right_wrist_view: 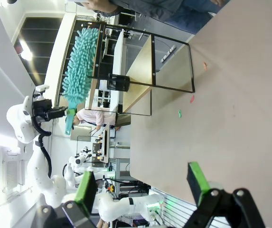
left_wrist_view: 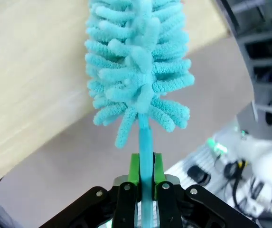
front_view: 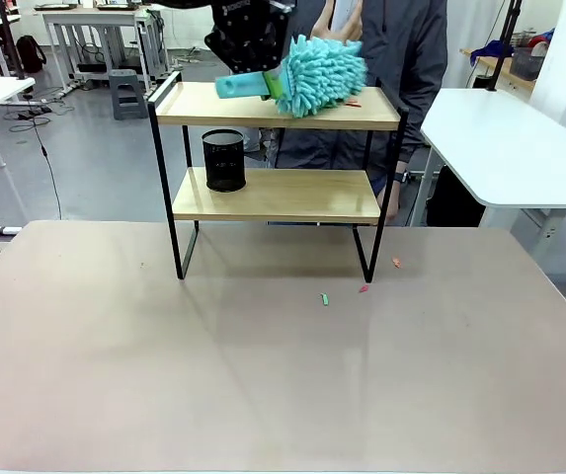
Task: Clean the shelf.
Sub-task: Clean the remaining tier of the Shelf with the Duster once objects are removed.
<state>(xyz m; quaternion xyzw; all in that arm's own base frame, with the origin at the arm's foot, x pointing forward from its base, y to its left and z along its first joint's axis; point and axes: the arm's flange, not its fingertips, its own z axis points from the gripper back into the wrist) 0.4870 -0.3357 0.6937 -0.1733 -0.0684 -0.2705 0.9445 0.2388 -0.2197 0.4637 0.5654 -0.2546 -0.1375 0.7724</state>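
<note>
- Left gripper (left_wrist_view: 145, 185) is clamping the duster (left_wrist_view: 138, 71) by its handle, the head lying on the shelf's (front_view: 275, 107) top board, right end.
- Shelf is standing far-centre on the table (front_view: 263, 375).
- Right gripper (right_wrist_view: 143, 183) is hanging spread, holding nothing.

left arm (right_wrist_view: 24, 123) raised, jaws clamped on duster (front_view: 322, 74) handle | right wrist rolled sideways, jaws spread wide

No lettering, number, brand or sign can be read. In the front view a pale mark (front_view: 235, 8) stands on the black housing of the left gripper (front_view: 273, 84), just under the picture's top edge. It is too small and blurred to make out.
</note>
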